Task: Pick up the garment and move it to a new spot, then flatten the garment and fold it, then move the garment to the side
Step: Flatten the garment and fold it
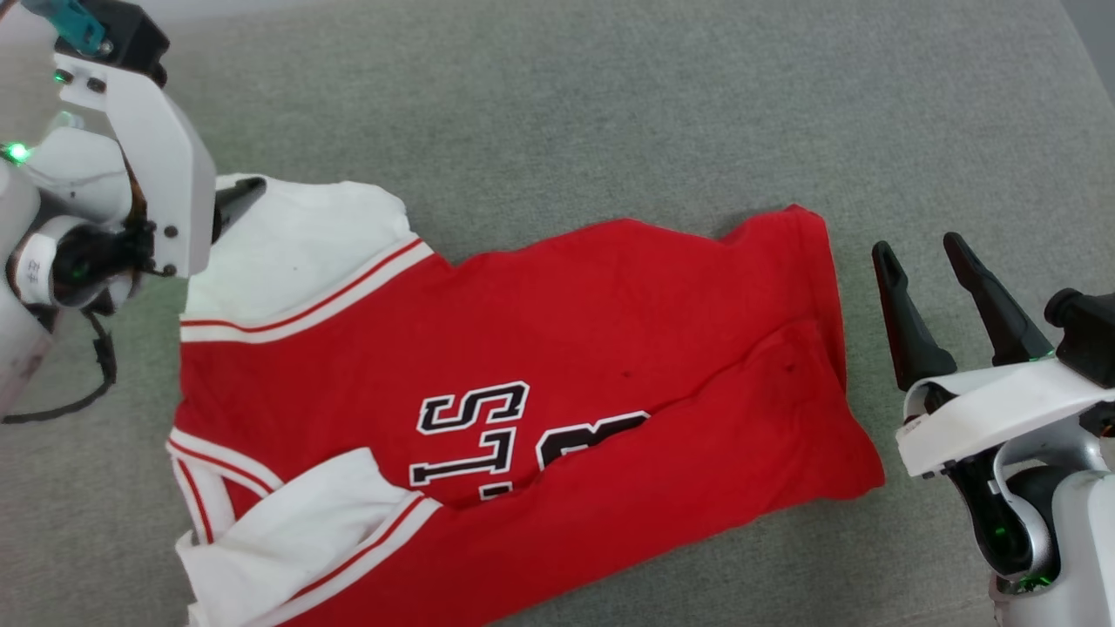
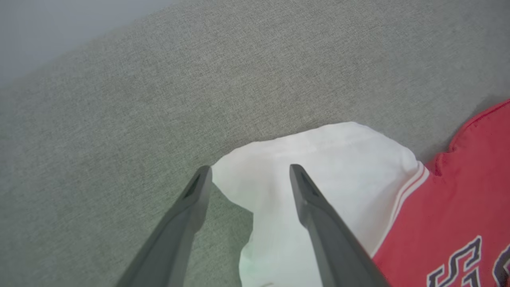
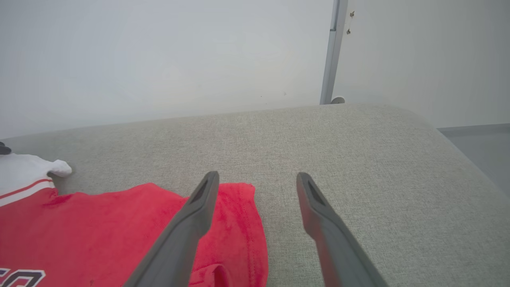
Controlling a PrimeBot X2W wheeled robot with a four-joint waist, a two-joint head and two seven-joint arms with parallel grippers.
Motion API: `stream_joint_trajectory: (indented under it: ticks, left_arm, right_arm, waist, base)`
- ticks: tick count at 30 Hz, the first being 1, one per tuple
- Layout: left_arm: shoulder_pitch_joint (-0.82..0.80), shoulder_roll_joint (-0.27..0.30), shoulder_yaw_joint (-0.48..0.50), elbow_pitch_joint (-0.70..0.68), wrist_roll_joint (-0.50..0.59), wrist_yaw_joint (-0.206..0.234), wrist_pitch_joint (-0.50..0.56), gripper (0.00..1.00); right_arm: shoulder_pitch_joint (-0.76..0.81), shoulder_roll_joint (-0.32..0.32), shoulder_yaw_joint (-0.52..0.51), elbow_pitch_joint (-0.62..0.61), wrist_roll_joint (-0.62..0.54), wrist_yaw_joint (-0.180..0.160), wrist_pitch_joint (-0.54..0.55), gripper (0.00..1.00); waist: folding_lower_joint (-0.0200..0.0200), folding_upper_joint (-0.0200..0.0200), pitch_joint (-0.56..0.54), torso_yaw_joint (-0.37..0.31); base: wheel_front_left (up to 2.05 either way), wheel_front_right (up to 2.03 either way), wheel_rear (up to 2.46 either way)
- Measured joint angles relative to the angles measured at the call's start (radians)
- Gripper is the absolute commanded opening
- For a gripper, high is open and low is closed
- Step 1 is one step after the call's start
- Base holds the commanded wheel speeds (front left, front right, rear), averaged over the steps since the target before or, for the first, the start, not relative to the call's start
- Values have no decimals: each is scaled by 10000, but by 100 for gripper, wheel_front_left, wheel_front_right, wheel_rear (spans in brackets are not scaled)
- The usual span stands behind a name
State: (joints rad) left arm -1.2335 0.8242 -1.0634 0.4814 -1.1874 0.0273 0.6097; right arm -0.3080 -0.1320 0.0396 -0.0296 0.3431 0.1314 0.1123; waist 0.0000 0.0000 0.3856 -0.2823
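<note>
Partly folded garment [image 1: 610, 331], right claw [image 1: 915, 244] spread wide

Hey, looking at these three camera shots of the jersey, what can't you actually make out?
Head view: a fold of the garment hides part of the chest lettering, so the word is unreadable.
Head view: the bottom edge cuts off the near sleeve and the garment's side.
Left wrist view: whether the open left gripper touches the far sleeve is unclear.
Head view: that gripper's fingers sit mostly behind its white wrist housing.
</note>
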Motion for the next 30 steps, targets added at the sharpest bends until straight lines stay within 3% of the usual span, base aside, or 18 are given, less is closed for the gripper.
stream_joint_trajectory:
  ticks: [7,8,9,10,15,21,30]
  left_arm:
    - [-195,-234,-560,1118,468,-109,606,100]
    - [-195,-234,-560,1118,468,-109,606,53]
    - [-194,-288,-591,1271,466,-111,683,34]
    - [-194,-345,-612,1398,462,-153,690,0]
    - [-301,-619,-648,1933,420,-207,894,0]
    - [-536,-918,-640,2324,441,-428,736,0]
    - [-840,-1536,-629,2698,466,-732,443,0]
  right_arm:
    - [-190,71,42,274,84,0,-113,100]
    - [-190,71,42,274,84,0,-113,100]
    - [-251,90,52,307,113,0,-109,100]
    - [-312,96,54,326,130,0,-107,100]
    - [-546,98,92,543,267,0,479,100]
    - [-1422,-144,322,934,364,0,1923,100]
    - [-3242,-508,495,2840,510,0,4339,100]
  waist:
    - [0,0,296,-212]
    - [0,0,296,-212]
    - [0,0,325,-229]
    - [0,0,350,-244]
    - [0,0,436,-259]
    - [0,0,536,-101]
    - [0,0,722,403]
  base:
    - [0,0,0]
    - [0,0,0]
    - [0,0,0]
    - [0,0,0]
    - [0,0,0]
    - [0,0,0]
    - [0,0,0]
